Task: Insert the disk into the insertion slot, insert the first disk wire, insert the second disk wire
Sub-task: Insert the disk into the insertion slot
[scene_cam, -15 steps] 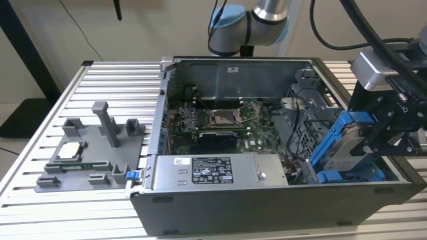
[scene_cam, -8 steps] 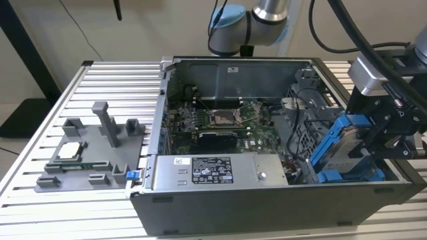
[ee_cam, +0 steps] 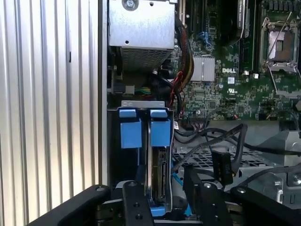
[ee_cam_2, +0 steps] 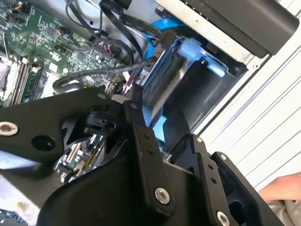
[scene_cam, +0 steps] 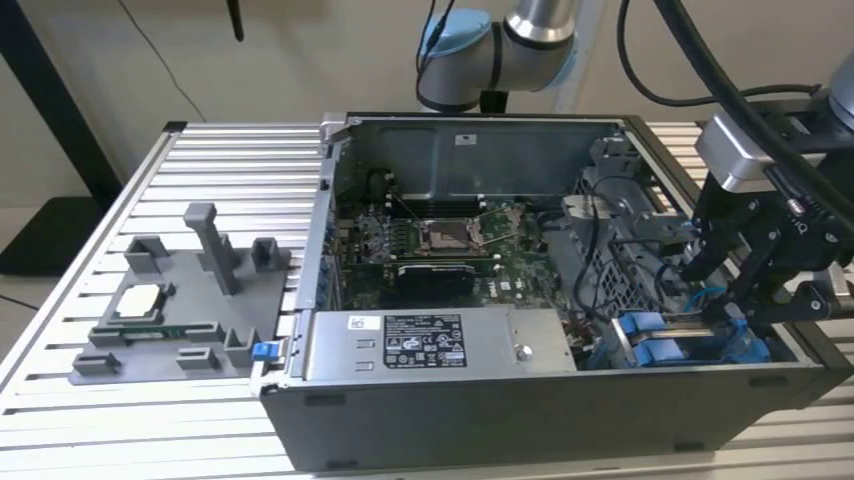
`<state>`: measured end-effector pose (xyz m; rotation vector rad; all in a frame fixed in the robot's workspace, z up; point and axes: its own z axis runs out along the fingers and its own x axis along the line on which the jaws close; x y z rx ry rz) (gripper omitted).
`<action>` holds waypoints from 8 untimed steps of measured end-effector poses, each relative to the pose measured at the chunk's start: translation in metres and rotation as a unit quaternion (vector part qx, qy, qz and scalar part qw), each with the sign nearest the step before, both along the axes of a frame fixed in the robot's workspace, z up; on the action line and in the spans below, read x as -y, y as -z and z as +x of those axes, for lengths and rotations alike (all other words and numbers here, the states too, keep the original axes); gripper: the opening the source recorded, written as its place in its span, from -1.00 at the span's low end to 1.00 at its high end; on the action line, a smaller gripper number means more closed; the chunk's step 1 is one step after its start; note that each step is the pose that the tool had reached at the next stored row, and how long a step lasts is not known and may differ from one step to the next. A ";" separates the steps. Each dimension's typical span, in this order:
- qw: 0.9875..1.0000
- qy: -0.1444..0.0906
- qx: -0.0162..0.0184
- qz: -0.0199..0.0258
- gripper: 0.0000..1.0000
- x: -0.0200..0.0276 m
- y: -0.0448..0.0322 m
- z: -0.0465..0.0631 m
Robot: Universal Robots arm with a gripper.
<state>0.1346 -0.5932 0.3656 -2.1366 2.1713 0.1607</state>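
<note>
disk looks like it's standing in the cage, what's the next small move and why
Probably a short move up and away from the disk, with the gripper open. The disk stands on edge in the grey cage with the gripper at its connector end. I can't tell if it is fully seated, and black cables lie close beside it.

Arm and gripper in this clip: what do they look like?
The arm has silver tubes with light-blue joint caps. The black gripper is built of jointed bars with silver screw heads; a grey box sits above it, and black cables trail alongside.
</note>
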 end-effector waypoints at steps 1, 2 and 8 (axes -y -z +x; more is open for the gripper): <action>1.000 0.000 -0.001 0.000 1.00 0.0000 -0.0013 0.000; 1.000 0.000 -0.002 -0.001 1.00 0.0000 -0.0050 0.000; 1.000 0.000 -0.005 -0.001 1.00 -0.0003 -0.0189 0.000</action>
